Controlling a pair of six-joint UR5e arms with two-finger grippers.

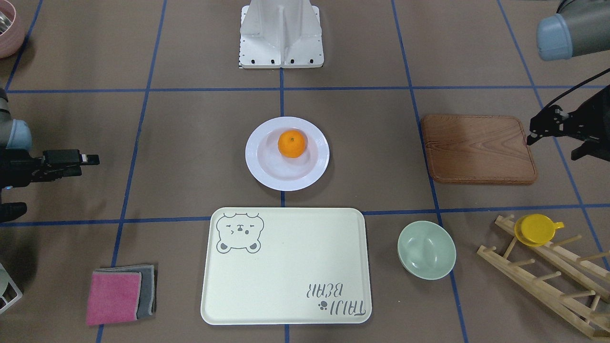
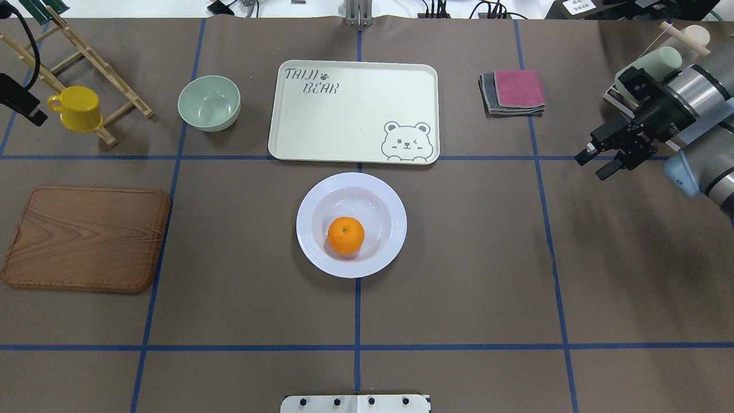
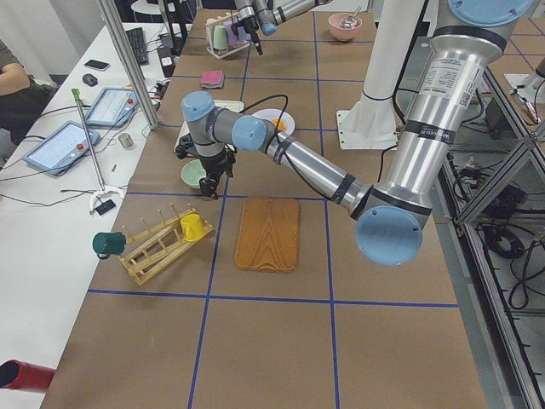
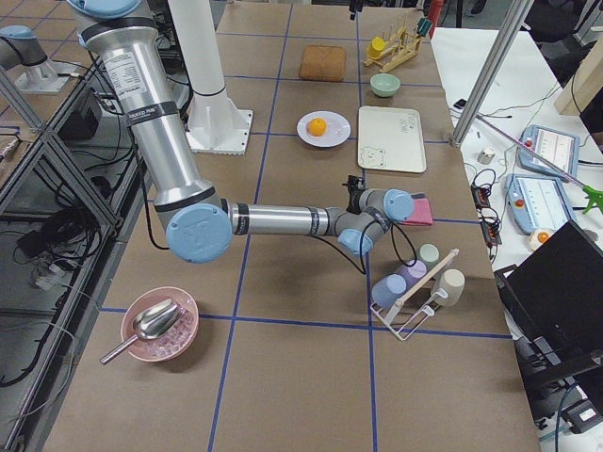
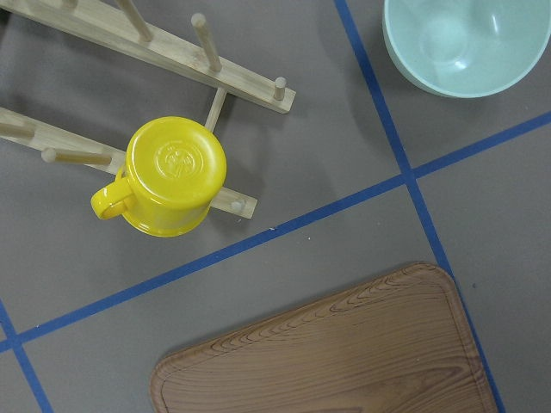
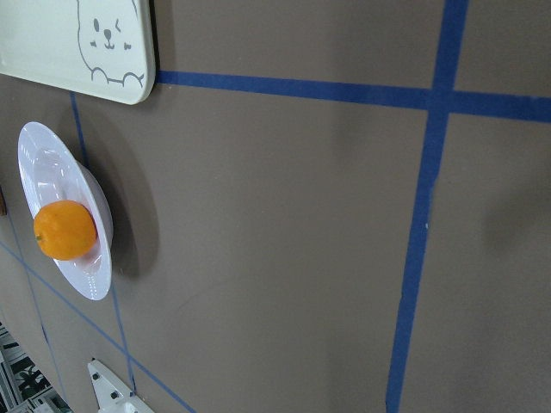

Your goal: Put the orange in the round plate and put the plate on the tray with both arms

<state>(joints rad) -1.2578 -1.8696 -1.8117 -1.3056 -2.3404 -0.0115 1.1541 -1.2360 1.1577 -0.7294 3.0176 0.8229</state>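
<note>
The orange (image 2: 346, 235) lies in the well of the white round plate (image 2: 314, 202) at the table's middle, also seen in the right wrist view as orange (image 6: 65, 230) on plate (image 6: 53, 159). The cream tray (image 2: 344, 126) lies empty just beyond the plate. My right gripper (image 2: 593, 165) hovers open and empty far to the plate's right, above the table. My left gripper (image 1: 550, 147) hangs open and empty far to the left, over the corner of the wooden board (image 1: 479, 148). Neither gripper touches anything.
A pale-green bowl (image 2: 209, 102) stands left of the tray. A yellow cup (image 2: 77, 108) hangs on the wooden rack (image 2: 86, 69) at the far left. Folded pink and grey cloths (image 2: 513, 92) lie right of the tray. The robot's base (image 1: 281, 35) stands on the near side of the plate.
</note>
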